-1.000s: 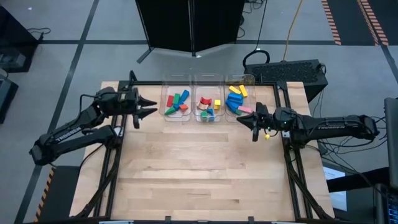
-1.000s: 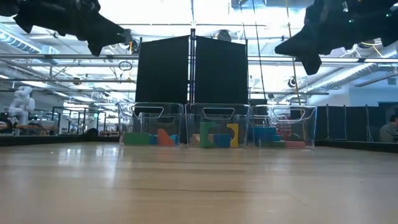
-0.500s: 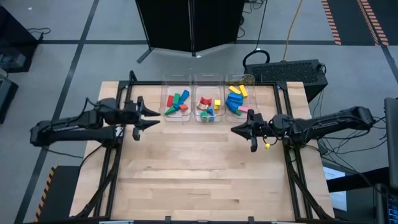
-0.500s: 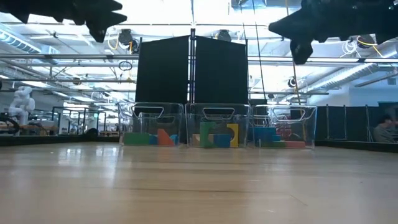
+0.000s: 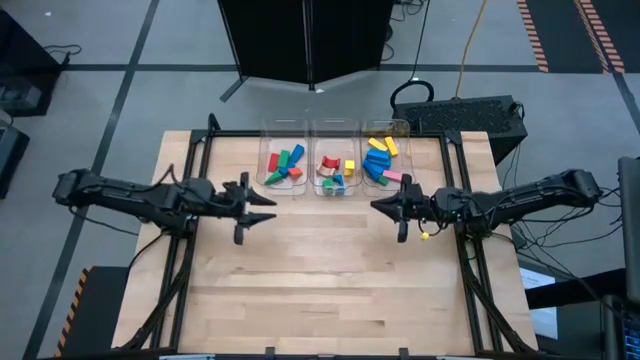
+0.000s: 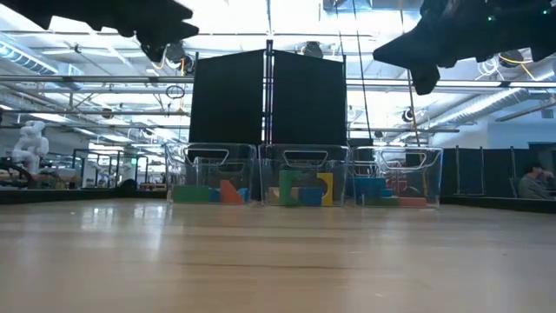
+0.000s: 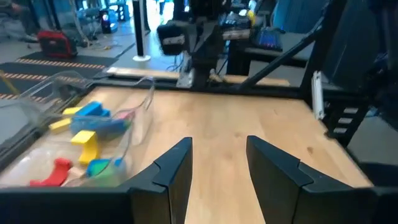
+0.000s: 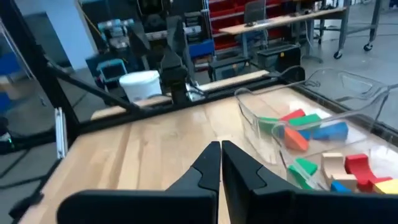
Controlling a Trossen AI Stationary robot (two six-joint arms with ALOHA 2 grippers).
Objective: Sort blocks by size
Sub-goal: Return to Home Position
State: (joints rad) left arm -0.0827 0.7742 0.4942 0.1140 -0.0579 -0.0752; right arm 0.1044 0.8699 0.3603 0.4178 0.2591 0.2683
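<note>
Several coloured blocks lie in three clear bins at the table's far edge: the left bin [image 5: 283, 165], the middle bin [image 5: 335, 171] and the right bin [image 5: 380, 160]. In the low view the bins [image 6: 304, 178] stand in a row with the blocks on their floors. My left gripper [image 5: 264, 206] is open and empty, held high above the table, near of the left bin. It also shows in its wrist view [image 7: 217, 149]. My right gripper [image 5: 378, 207] is shut and empty, held high, near of the right bin. It also shows in its wrist view [image 8: 221, 152].
A black frame [image 5: 200, 190] runs along the table's left, far and right sides. Bare wood [image 5: 330, 280] fills the middle and near part of the table. A black panel [image 6: 268, 96] stands behind the bins.
My left gripper has gone toward the table's right and near edges as its arm stretched out level. My right gripper has gone a little toward the table's left edge. Both stay high above the table. The blocks and bins have kept still.
</note>
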